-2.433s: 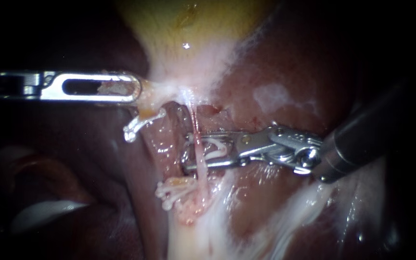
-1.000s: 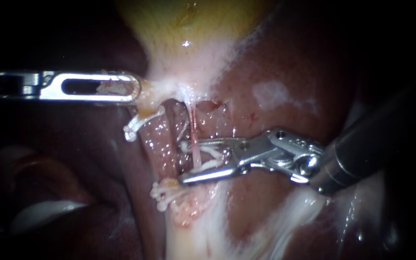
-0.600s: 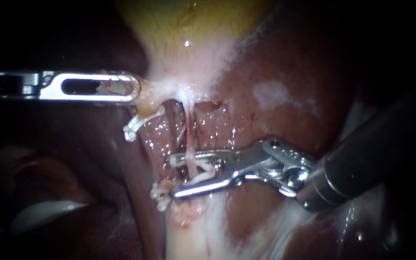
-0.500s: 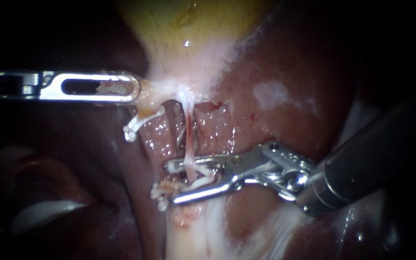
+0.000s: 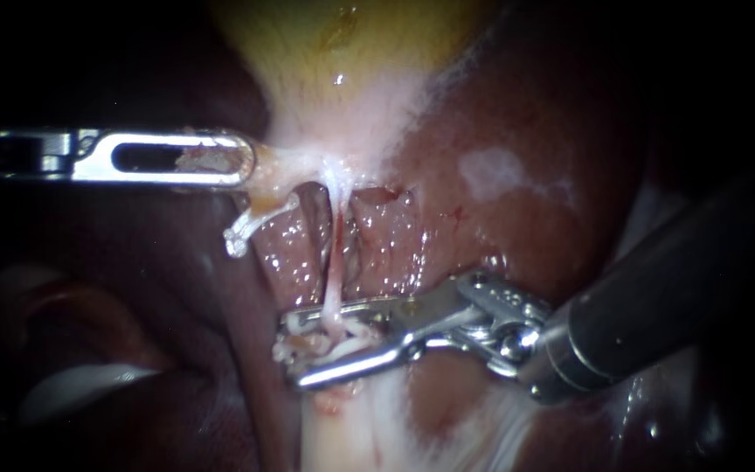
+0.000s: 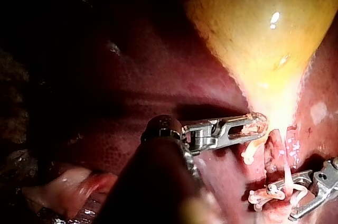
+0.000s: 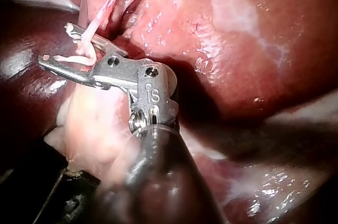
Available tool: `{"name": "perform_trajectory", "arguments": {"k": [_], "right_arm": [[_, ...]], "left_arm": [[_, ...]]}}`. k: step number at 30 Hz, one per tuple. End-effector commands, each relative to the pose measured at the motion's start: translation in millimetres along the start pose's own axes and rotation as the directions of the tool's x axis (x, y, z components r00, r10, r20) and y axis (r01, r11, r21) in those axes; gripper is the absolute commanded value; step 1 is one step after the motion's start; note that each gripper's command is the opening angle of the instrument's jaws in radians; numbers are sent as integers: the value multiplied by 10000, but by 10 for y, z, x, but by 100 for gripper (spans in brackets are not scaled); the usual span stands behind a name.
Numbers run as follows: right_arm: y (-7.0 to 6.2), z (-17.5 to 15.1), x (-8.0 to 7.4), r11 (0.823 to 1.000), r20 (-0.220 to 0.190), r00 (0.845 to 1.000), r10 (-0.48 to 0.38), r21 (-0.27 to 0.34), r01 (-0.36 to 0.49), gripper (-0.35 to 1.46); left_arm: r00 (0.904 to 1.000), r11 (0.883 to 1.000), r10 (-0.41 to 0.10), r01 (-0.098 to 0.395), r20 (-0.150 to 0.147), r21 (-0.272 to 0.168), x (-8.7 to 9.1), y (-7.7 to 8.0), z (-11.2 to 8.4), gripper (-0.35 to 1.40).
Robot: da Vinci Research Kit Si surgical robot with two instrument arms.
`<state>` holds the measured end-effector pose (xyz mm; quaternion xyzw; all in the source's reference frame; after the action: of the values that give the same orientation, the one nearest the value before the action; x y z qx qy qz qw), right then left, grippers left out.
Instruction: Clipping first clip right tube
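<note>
Straddling the right tube point(image 5: 335, 253) low down, the right tool point(image 5: 294, 350) holds its jaws spread, carrying an open clip point(image 5: 356, 330). The left tool point(image 5: 242, 162) pinches the gallbladder point(image 5: 342, 52) neck. Closing here risks snagging the neighbouring clip point(image 5: 283, 351) or tearing the thin tube.

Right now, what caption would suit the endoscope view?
Left instrument grips the gallbladder while the right instrument carries a white clip around the thin tube.
</note>
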<state>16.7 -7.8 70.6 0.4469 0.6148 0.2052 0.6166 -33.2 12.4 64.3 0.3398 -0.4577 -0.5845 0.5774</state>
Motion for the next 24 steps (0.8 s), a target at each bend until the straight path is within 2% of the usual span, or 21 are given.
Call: {"name": "perform_trajectory", "arguments": {"k": [1, 13, 16, 19, 22, 24], "right_arm": [[0, 0, 0, 10000, -43, 10000, 46, 7, -46, 41], [1, 0, 3, 9999, -114, 9999, 113, -79, -114, 33], [2, -1, 3, 9990, -159, 9991, 406, -166, -408, 12], [3, -4, 4, 9964, -264, 9968, 754, -372, -763, -31], [4, -8, 4, 9951, -203, 9959, 880, -436, -888, -35], [4, -10, 3, 9935, 40, 9959, 900, -697, -895, -35]], "left_arm": [[10000, 10000, 0, 0, 1, -2, 0, 0, 0, -35], [10000, 10000, 0, 0, 1, -3, 0, 0, 0, -35], [10000, 10000, 0, 0, 1, -3, 0, 0, 0, -35], [10000, 10000, 0, 0, 1, -2, 0, 0, 0, -35], [10000, 10000, -1, 1, 0, -2, 0, 0, 0, -35], [10000, 10000, -1, 1, -1, -2, 0, 0, 0, -35]]}}
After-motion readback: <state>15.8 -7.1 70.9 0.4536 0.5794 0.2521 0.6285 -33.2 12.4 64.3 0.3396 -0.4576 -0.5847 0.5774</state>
